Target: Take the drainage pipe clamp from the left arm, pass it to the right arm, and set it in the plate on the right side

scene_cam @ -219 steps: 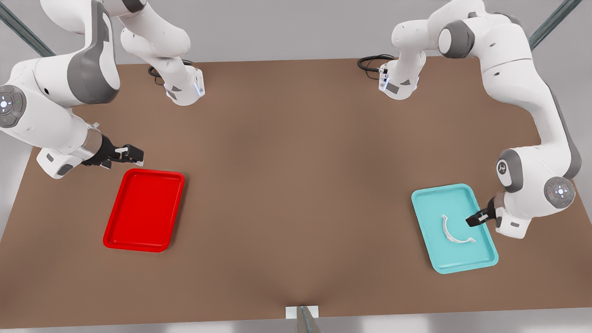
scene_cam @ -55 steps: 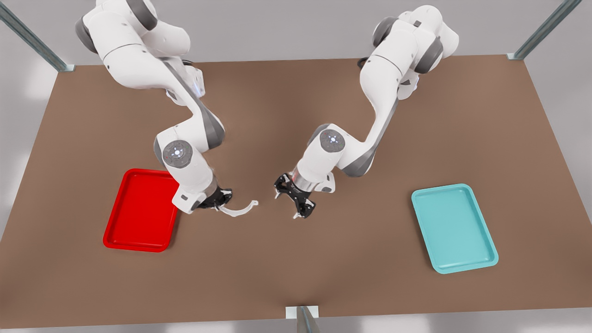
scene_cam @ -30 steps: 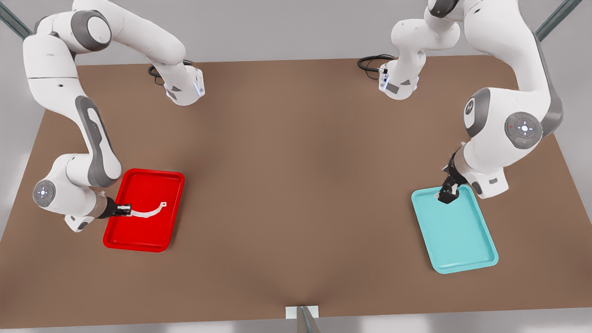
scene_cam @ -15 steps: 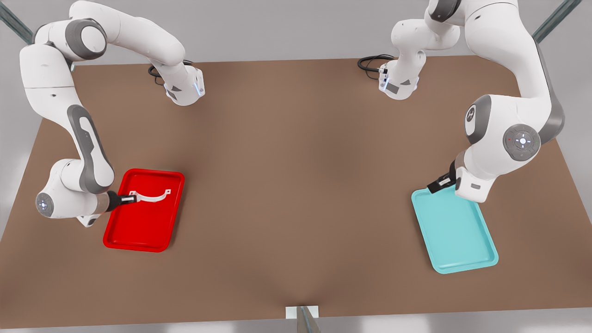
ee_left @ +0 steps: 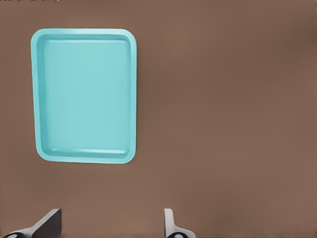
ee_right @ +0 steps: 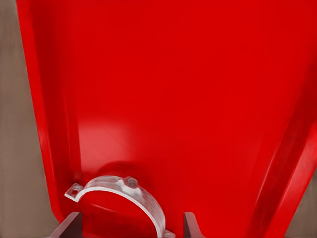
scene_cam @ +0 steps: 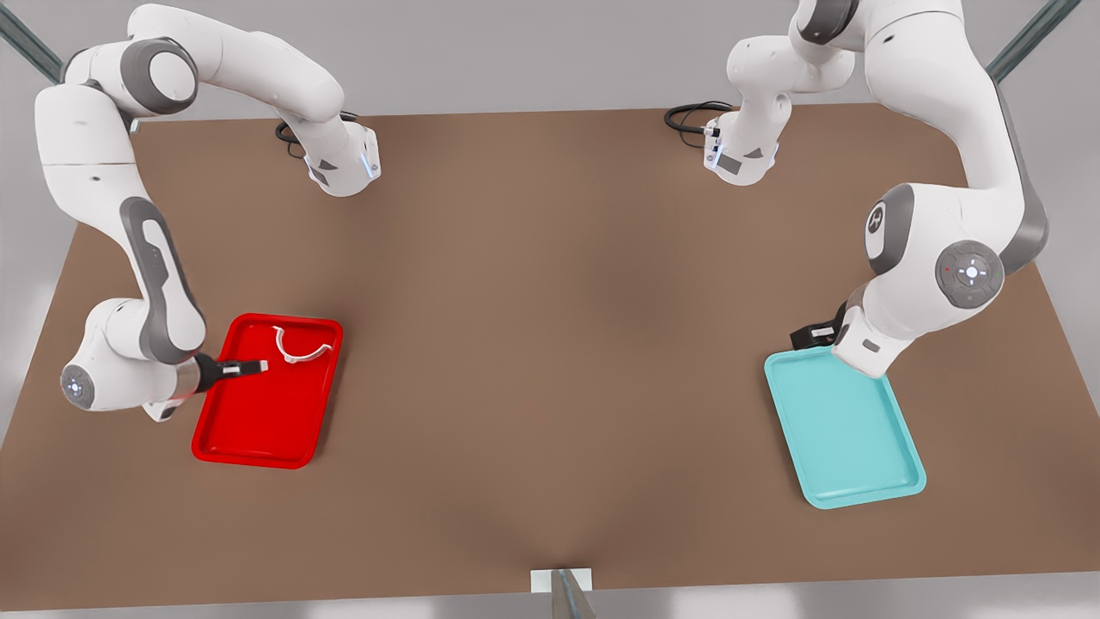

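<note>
Lying in plate (scene_cam: pixel 258 430): drainage pipe clamp (scene_cam: pixel 301 347); right end effector (scene_cam: pixel 255 367) spread, empty; left end effector (ee_left: pixel 111 224) spread, empty.

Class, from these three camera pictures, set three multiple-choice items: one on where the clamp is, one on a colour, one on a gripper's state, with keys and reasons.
1. Where does the drainage pipe clamp lie?
A. in the red plate
B. in the teal tray
C. on the bare table

2. What colour is the tray beside the left gripper?
A. yellow
B. teal
C. black

3. How is the right gripper?
A. shut on the clamp
B. open, clamp released
C. shut on the plate's rim

Key: 1 A, the drainage pipe clamp rests inside the red plate. 2 B, the teal tray sits by the left gripper. 3 B, the right gripper has its fingers spread, free of the clamp.
</note>
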`<state>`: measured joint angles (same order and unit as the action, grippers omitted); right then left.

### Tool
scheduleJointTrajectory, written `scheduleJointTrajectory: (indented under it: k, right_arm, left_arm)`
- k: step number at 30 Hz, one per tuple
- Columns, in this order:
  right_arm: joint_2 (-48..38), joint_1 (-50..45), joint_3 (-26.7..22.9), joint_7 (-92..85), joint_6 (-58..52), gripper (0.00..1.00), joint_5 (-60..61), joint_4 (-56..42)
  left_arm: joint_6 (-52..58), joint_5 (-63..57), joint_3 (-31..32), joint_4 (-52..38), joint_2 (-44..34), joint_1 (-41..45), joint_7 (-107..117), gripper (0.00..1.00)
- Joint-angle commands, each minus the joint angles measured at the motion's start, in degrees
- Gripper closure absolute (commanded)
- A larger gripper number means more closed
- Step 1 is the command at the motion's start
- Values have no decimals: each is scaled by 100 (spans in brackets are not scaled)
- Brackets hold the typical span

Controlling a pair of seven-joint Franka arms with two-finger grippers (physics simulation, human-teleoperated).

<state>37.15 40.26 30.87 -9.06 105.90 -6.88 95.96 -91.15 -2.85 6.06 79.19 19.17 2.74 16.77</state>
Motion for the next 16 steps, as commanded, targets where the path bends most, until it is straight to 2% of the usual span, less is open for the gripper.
scheduleJointTrajectory:
  k: [1,2,5,6,7,8,10,11,12,14,16]
  right_arm:
    - [-6,-132,33,62,-43,0,-42,-252]
    - [-76,-326,155,62,-78,0,-244,-551]
    - [-604,-335,1869,237,-579,0,-1228,-1870]
    - [-805,-256,2247,606,-728,0,-1228,-2002]
    - [-1445,-264,2152,887,-956,0,-1158,-1932]
    - [-2069,-859,1163,1011,-1238,0,-554,-1687]
    - [-2739,-3286,-1660,985,-1555,0,89,-1571]
    - [-3002,-3911,-2436,985,-1625,0,371,-1545]
    - [-3337,-3912,-2516,923,-1799,0,327,-1545]
    - [-3118,-3798,-2525,1020,-1776,0,415,-1027]
    - [-3012,-3789,-2533,1020,-1783,0,441,-1070]
  left_arm:
    - [1,100,0,-9,-1,-54,-1167,0]
    - [9,126,0,-26,-1,-54,-1167,0]
    - [10,100,0,-61,-10,-37,-1202,0]
    - [9,100,9,-140,-10,-19,-1220,0]
    - [1,100,9,-202,-10,-19,-1220,0]
    - [-34,100,9,-228,-10,-19,-1220,0]
    - [-34,100,18,-246,-1,-10,-1220,0]
    - [-34,100,18,-246,7,-2,-1220,0]
    - [-43,100,9,-246,7,-2,-1220,0]
    - [-43,100,9,-246,16,7,-1211,0]
    - [-43,100,18,-246,34,7,-1211,0]
